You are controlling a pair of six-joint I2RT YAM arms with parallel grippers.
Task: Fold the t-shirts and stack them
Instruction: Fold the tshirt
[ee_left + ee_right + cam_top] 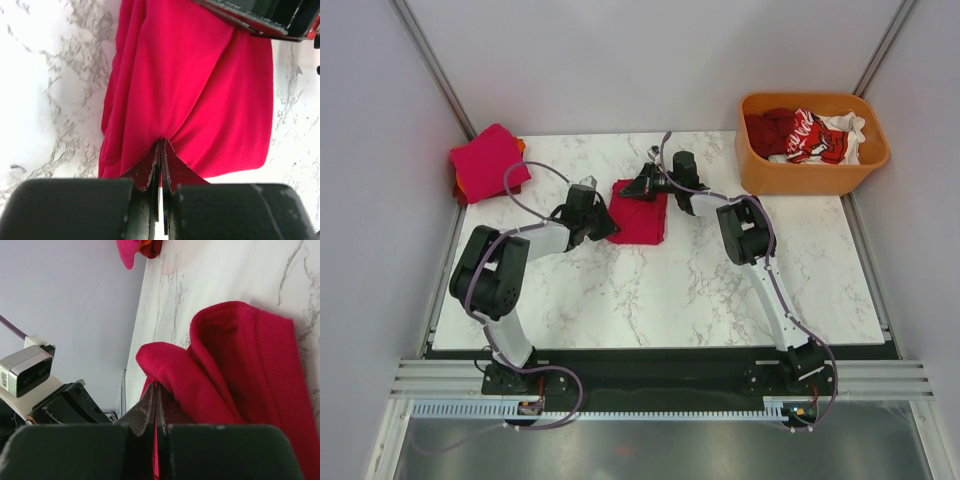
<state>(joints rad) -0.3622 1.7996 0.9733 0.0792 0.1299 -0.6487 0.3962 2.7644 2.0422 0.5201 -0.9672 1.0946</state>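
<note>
Looks like a fold under way: crimson t-shirt (642, 215) mid-way across the table (620, 290), pinched at its left edge by the left gripper (160, 150), clamped tight on a tuck of cloth; just beyond, caught at the far edge by the right gripper (155, 390), likewise closed on cloth. Next probably calls for letting go of the shirt where it lies, then later taking it across to the folded stack (485, 160) at the far-left corner. Farthest right, unfolded shirts (810, 135) heaped in the orange tub (800, 180).

Near half of the table (650, 300) lies open from side to side. Far middle is crowded: left gripper (609, 231) and right gripper (624, 190), both pinched onto the crimson shirt (644, 222), sit close together at its left edge. A stack of folded shirts (485, 160) blocks the far left corner; an orange tub (800, 180) stands at the far right corner
</note>
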